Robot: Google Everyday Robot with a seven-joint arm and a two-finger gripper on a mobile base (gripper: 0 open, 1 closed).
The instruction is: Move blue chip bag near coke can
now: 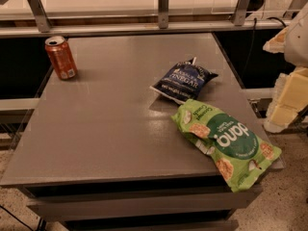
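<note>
The blue chip bag (pixel 184 80) is dark navy with white "VINEGAR" lettering. It lies flat on the grey table (pixel 106 124), right of the middle. The coke can (pixel 61 57) is orange-red with a silver top and stands upright at the table's far left corner, well apart from the bag. My gripper (pixel 288 97) shows as pale blocky parts at the right edge of the view. It is beyond the table's right side, to the right of the blue bag, and touches nothing on the table.
A larger green snack bag (pixel 224 141) lies at the table's front right corner, partly over the edge, just in front of the blue bag. A metal rail with posts (pixel 163 6) runs behind the table. A speckled floor lies below.
</note>
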